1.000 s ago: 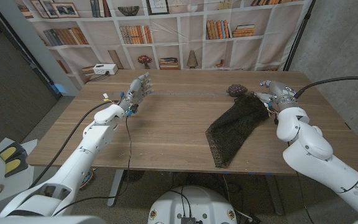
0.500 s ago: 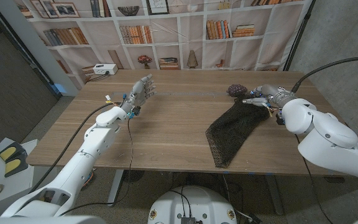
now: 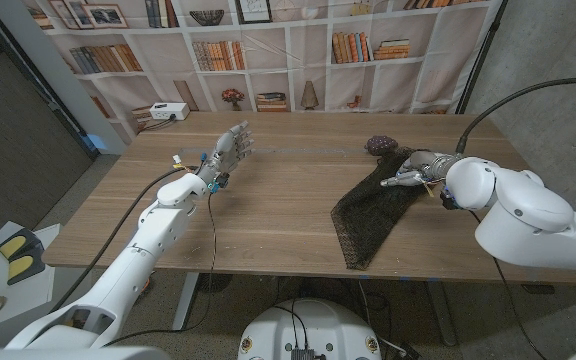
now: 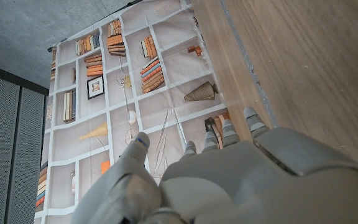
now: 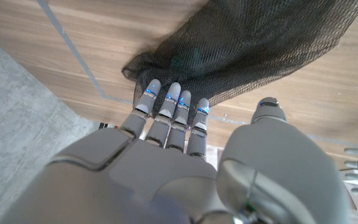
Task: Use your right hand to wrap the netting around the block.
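The dark netting (image 3: 373,210) sprawls limp and light at right of centre, its far corner by the small block (image 3: 378,145), where the right hand (image 3: 413,172) rests with fingers extended, apparently gripping nothing; it likely handles best pinched at an edge.

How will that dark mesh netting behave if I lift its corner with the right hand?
The dark mesh netting lies spread out and fairly flat, so it will probably drape limply. It looks thin and see-through, likely light. Its lower tip lies just short of the wooden table edge, so it may slide when the right hand pulls.
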`<move>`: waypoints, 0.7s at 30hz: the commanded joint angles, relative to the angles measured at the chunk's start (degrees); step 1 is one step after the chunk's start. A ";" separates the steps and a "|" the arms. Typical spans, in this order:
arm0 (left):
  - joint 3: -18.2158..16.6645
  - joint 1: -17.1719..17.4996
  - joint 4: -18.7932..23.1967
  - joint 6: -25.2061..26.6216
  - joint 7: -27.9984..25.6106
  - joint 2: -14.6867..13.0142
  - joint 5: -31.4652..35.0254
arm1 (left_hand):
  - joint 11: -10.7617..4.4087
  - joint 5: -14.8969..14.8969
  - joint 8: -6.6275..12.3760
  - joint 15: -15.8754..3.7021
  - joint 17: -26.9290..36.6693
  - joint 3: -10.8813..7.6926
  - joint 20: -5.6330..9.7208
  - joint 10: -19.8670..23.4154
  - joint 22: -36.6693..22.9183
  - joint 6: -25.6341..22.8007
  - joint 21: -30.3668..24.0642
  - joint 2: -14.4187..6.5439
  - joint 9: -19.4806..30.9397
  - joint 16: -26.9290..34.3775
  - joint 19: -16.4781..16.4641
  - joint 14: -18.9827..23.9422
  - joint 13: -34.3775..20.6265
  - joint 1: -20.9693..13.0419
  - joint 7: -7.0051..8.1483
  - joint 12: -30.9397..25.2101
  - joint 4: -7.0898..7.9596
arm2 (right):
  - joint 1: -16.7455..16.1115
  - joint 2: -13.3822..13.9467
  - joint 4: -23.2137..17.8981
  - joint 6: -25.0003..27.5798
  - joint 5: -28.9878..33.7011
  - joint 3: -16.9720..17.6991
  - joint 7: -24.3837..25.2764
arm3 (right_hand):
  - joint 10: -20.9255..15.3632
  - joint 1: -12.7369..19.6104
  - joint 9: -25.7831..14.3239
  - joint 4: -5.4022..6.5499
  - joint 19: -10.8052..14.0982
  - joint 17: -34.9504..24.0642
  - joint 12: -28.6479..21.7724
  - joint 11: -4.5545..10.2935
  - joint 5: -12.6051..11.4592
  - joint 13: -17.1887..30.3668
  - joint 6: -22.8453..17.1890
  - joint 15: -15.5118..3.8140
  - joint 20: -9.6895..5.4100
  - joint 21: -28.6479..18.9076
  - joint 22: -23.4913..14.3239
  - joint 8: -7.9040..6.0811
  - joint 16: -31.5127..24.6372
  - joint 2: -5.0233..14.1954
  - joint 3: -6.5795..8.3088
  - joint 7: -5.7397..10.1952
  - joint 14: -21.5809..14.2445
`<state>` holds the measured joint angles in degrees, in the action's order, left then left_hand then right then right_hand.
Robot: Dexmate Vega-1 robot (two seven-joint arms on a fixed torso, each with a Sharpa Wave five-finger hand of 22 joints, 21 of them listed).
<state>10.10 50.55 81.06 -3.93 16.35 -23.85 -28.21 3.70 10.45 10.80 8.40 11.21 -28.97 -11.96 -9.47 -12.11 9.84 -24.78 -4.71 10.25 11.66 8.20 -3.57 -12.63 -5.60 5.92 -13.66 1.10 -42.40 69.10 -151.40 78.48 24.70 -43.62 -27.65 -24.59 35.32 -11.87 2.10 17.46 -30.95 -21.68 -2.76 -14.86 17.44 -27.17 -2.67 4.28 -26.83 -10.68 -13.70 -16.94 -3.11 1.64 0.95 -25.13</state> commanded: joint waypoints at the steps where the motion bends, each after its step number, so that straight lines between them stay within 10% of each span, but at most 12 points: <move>1: -0.15 0.55 0.61 -0.45 0.05 -0.12 -0.15 | -0.08 0.10 0.03 0.20 0.16 -0.10 -0.23 -0.31 -0.19 2.14 0.14 0.03 0.09 0.08 -0.41 0.30 -0.12 0.17 0.31 0.14 -0.25 | 3.84 -7.05 5.30 -1.70 52.39 -7.27 -50.44 | 2.32 0.69 -0.35 -0.29 -0.56 -0.04 0.32 0.63 -1.00 0.38 1.98 -1.79 -0.55 0.41 -0.21 1.05 0.93 -0.92 -0.82 0.20 1.38; 7: -0.29 0.83 1.19 -0.20 -0.06 -0.41 -0.23 | 0.00 0.09 0.03 0.22 0.16 -0.10 -0.24 -0.29 -0.19 2.14 0.15 0.03 0.09 0.07 -0.43 0.31 -0.12 0.16 0.32 0.14 -0.27 | 1.38 -8.42 4.90 -5.45 52.39 -4.27 -51.31 | 6.78 3.74 -0.71 -1.56 -1.74 -0.19 1.61 1.27 -2.74 0.97 7.09 -1.77 -1.26 1.33 -0.28 2.61 2.40 -0.56 -0.81 0.45 4.47; 14: -0.34 1.02 1.49 -0.31 -0.05 -0.56 -0.24 | 0.06 0.09 0.03 0.23 0.16 -0.11 -0.24 -0.30 -0.20 2.15 0.17 0.03 0.09 0.07 -0.43 0.32 -0.12 0.16 0.38 0.14 -0.29 | 17.56 -3.82 2.41 1.51 50.35 -23.35 -51.31 | 3.24 4.25 -1.35 -1.54 -2.06 -0.71 -0.69 1.43 -3.74 1.77 5.11 -2.95 -1.85 1.81 -0.36 1.28 1.21 -0.19 -1.40 0.20 1.34; 21: -0.45 1.28 1.75 -0.41 0.07 -0.65 -0.44 | -0.01 0.09 0.01 0.15 0.16 -0.12 -0.24 -0.30 -0.20 2.19 0.19 0.04 0.09 0.06 -0.43 0.32 -0.12 0.16 0.40 0.14 -0.30 | 21.98 -3.21 2.04 1.51 44.62 -26.94 -51.31 | 2.22 4.73 -2.09 -1.62 -1.96 -1.47 -2.50 1.95 -4.66 2.89 3.66 -3.81 -2.11 2.20 -0.44 0.52 0.51 -0.38 -2.34 0.61 -0.64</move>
<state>9.85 51.43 82.29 -4.17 16.36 -24.27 -28.47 3.70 10.45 10.80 8.40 11.22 -28.97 -12.17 -9.47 -12.11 9.85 -24.78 -4.71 10.24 11.66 7.99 -3.57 -12.63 -5.60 5.92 -13.66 1.10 -32.76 64.25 -148.37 77.53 62.22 -57.28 -67.59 -22.77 39.46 -13.69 0.70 15.62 -32.02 -23.92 -1.11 -19.00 19.87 -24.19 -2.59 2.49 -24.75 -10.81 -13.19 -16.14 -3.73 -0.24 1.55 -25.51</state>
